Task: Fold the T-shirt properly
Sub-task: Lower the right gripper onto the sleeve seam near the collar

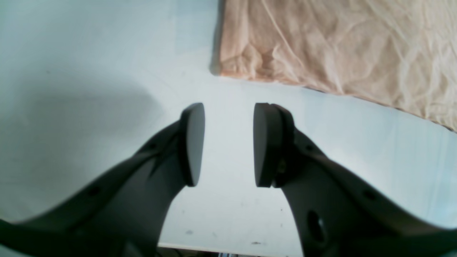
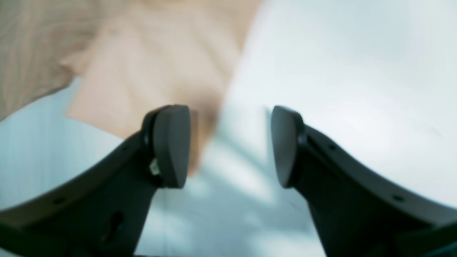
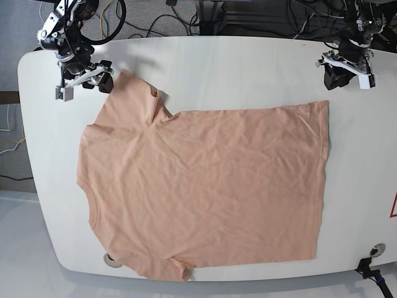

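Peach T-shirt [image 3: 205, 186] lies spread flat on white table [image 3: 217, 62], slightly wrinkled, no print. In base view its collar end is to the left, bottom hem runs along the right side, one sleeve points to far left corner, other sleeve sits at near edge of table, approx. at the rim. Shirt covers most of the tabletop centre.

Right gripper [image 3: 84, 77] is at far left of base view, just beside the far sleeve tip, w/ its body above bare table. Right wrist view: right gripper [image 2: 228, 142] has jaws spread wide apart, nothing between them. Blurry sleeve cloth [image 2: 153, 71] is under and beyond the left pad; bare table [image 2: 339, 71] under the right pad. Can't tell if the pad touches fabric, too blurred.

Left gripper [image 3: 344, 71] is at far right of base view, near the shirt's far hem corner but apart from it. Left wrist view: left gripper [image 1: 228, 142] also has jaws parted, empty, over bare table [image 1: 89, 71]. Hem corner of T-shirt [image 1: 339, 50] shows beyond the pads, clear gap of white table between pads and cloth.

Cables [image 3: 248, 15] lie beyond the table's far edge.
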`<act>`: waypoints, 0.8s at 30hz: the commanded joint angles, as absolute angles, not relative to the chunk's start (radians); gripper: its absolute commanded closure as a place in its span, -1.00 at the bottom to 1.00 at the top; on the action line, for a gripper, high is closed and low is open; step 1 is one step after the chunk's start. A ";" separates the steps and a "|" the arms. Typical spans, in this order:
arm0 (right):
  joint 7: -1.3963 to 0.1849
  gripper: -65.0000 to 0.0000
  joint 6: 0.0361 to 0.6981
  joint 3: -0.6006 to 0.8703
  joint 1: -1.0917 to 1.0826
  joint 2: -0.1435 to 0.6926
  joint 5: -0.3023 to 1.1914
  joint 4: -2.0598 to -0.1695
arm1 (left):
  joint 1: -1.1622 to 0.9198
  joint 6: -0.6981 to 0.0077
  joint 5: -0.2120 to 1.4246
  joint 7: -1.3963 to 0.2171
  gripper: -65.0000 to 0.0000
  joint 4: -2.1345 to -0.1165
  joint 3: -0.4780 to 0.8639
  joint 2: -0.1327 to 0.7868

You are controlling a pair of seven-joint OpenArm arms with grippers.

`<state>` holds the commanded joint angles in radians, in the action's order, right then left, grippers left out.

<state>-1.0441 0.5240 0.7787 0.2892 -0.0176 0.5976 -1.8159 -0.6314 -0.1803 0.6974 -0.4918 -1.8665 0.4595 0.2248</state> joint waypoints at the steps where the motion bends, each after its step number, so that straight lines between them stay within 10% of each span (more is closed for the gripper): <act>1: -1.059 -0.08 0.524 0.796 0.289 -0.027 0.598 -1.816 | -0.631 -0.180 0.697 -0.492 0.34 -1.867 0.460 0.225; 24: -1.168 -0.08 0.516 0.766 0.291 -0.131 0.598 -1.813 | -0.599 -0.180 0.696 -0.493 0.34 -1.867 0.458 0.288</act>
<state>-1.1684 0.5163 0.7664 0.2908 -0.1312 0.5976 -1.8128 -0.5992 -0.1803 0.6958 -0.4933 -1.8665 0.4580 0.2877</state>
